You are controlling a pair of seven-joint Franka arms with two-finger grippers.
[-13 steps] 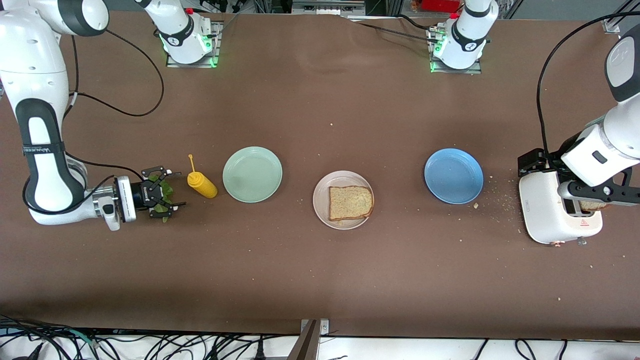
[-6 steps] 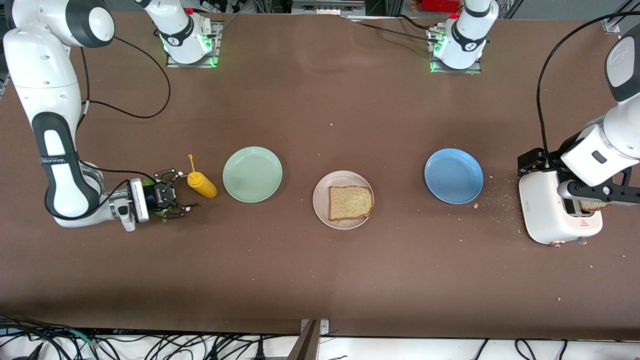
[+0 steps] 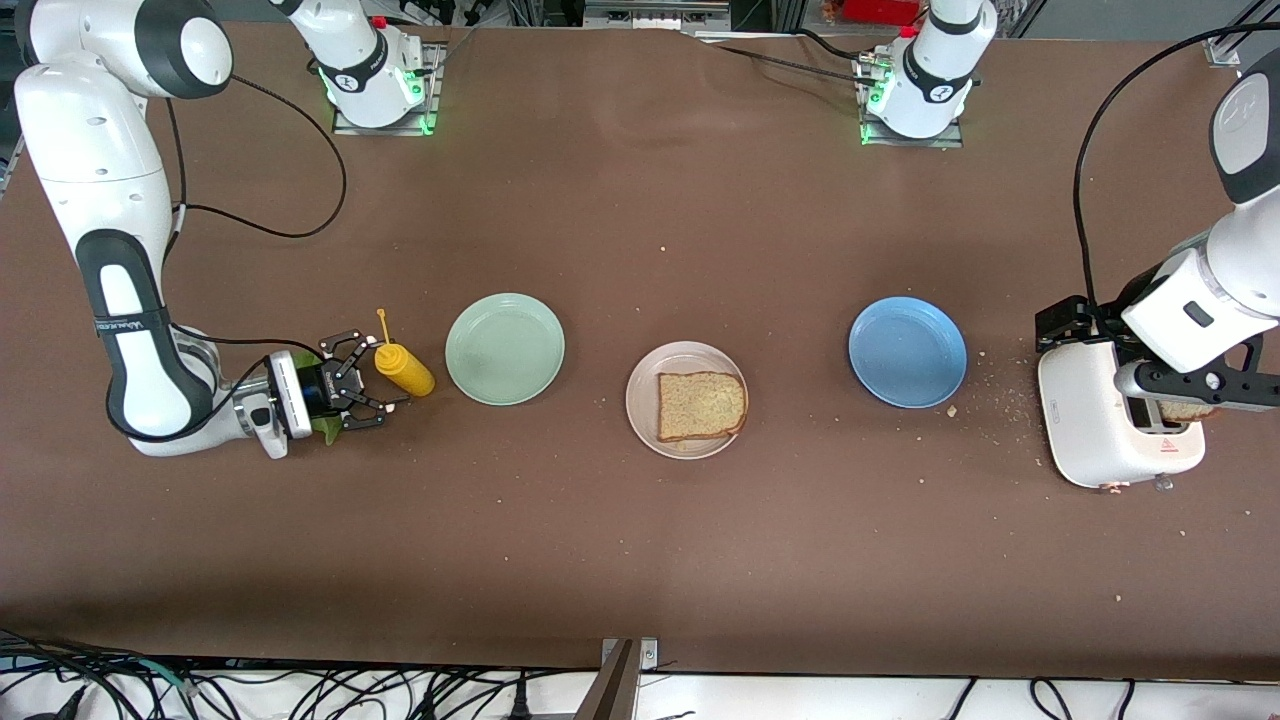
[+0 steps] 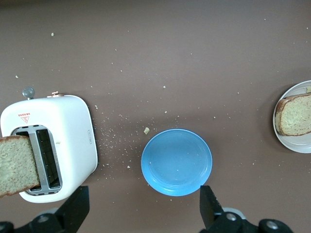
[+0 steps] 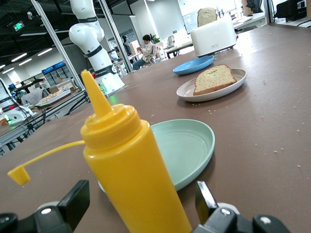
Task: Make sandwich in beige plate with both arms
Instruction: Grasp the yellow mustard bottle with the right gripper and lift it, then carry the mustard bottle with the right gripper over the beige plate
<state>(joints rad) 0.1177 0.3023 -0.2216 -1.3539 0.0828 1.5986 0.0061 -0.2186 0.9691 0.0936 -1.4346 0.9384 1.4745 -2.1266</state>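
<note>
The beige plate (image 3: pixel 640 410) sits mid-table with one slice of brown bread (image 3: pixel 702 405) on it; both also show in the right wrist view, plate (image 5: pixel 187 91) and bread (image 5: pixel 214 77). A second slice (image 4: pixel 17 165) stands in the white toaster (image 4: pixel 63 131). My left gripper (image 3: pixel 1160 385) waits open over that toaster (image 3: pixel 1095 420). My right gripper (image 3: pixel 365 385) is held low above the table, open, its jaws on either side of a yellow squeeze bottle (image 5: pixel 131 165) without touching it. A green lettuce leaf (image 3: pixel 325 428) peeks out from under that gripper.
A mint-green plate (image 3: pixel 505 349) lies next to the bottle (image 3: pixel 404 369), toward the beige plate. A blue plate (image 3: pixel 907 351) lies between the beige plate and the toaster. Crumbs are scattered around the toaster.
My right gripper has moved above the table past the lettuce toward the yellow bottle, and its jaws now flank the bottle. The left arm has stayed still.
</note>
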